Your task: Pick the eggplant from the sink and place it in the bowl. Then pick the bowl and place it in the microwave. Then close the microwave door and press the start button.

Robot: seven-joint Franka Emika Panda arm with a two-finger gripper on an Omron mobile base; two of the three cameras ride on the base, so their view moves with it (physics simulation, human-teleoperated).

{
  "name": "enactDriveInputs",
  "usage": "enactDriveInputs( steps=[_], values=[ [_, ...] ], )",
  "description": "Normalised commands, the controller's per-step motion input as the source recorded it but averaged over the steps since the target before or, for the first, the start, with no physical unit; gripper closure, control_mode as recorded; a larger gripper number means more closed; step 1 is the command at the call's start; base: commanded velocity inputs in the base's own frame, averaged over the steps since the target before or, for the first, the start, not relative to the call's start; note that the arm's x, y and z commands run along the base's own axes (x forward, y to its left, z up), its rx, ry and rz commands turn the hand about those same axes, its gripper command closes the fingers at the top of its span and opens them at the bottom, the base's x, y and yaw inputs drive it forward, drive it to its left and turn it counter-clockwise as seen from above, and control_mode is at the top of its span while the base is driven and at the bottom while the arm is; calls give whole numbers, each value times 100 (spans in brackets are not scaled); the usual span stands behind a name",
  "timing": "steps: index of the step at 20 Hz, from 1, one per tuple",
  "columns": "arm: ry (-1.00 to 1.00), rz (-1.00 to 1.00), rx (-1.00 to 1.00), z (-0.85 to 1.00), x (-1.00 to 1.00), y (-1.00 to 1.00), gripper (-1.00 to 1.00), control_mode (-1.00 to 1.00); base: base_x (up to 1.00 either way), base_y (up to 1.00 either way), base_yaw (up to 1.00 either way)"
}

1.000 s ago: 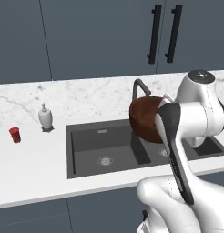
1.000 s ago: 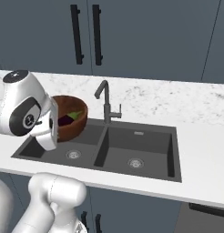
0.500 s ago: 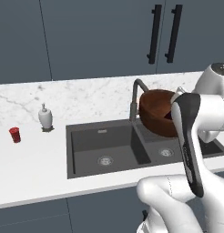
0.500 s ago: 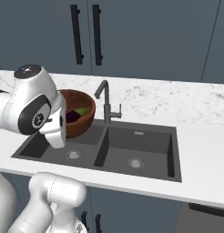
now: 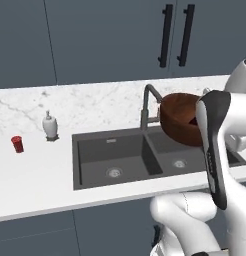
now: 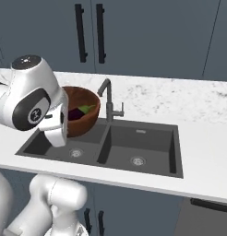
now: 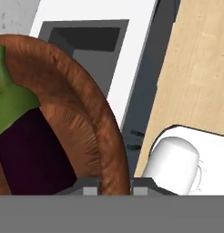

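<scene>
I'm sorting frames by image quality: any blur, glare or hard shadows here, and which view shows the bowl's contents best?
Left base view: sharp, flat lighting, arm hides part of the bowl. Right base view: soft shading in the sink, eggplant small. Hand view: the eggplant close and clear, the bowl's rim slightly coarse.

A white marble counter (image 5: 40,185) runs below dark cabinet doors. Set into it is a dark grey sink (image 5: 110,157) with 2 basins, each with a round drain, and a dark curved faucet (image 5: 147,102) rising at its back edge. Left of the sink, a white soap bottle (image 5: 50,126) stands upright on the counter, and a small red cup (image 5: 17,143) stands further left, well apart from the sink.
</scene>
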Motion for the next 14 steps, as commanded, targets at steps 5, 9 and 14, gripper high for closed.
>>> enactDriveInputs(
  steps=[5, 9, 14],
  values=[
    [0, 0, 0, 0, 0, 0, 100, 100, -68, 11, 1],
    [0, 0, 0, 0, 0, 0, 100, 100, -60, 93, 45],
    [0, 0, 0, 0, 0, 0, 100, 100, 0, 33, 93]
  ],
)
